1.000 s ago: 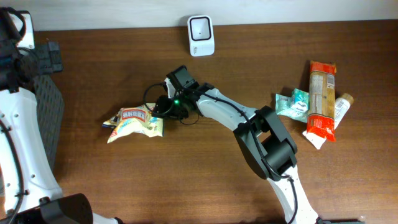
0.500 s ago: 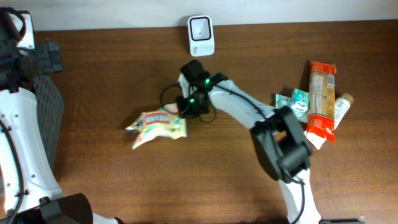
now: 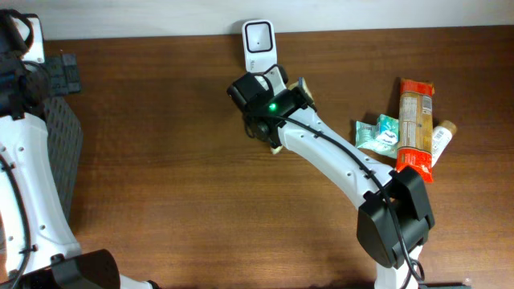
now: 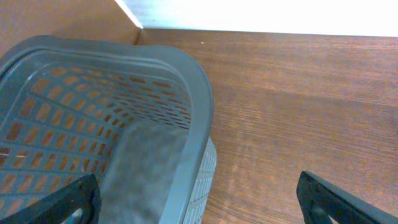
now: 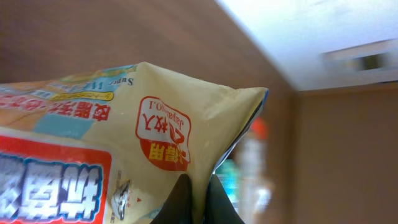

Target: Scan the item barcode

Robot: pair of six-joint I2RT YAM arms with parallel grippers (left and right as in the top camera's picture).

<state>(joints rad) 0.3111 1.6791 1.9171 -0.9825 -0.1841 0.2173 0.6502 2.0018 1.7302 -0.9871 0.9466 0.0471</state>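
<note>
The item is a cream bag (image 5: 124, 124) with red and blue print. It fills the right wrist view, raised off the table. My right gripper (image 5: 198, 194) is shut on the bag's lower edge, both dark fingers pinching the film. Overhead, the right gripper (image 3: 265, 103) hangs just in front of the white scanner (image 3: 259, 44) at the table's back edge. There only a sliver of the bag (image 3: 304, 87) shows beside the wrist. My left gripper (image 4: 202, 202) is open over the rim of a grey basket (image 4: 155, 68), holding nothing.
A red package (image 3: 416, 128), a teal packet (image 3: 381, 132) and a small bottle (image 3: 442, 135) lie at the right of the table. The grey basket (image 3: 60, 152) stands at the left edge beside the left arm.
The right gripper closed on the bag, lifted it from the table's middle left and carried it back and right to the scanner. The left arm has not moved.
</note>
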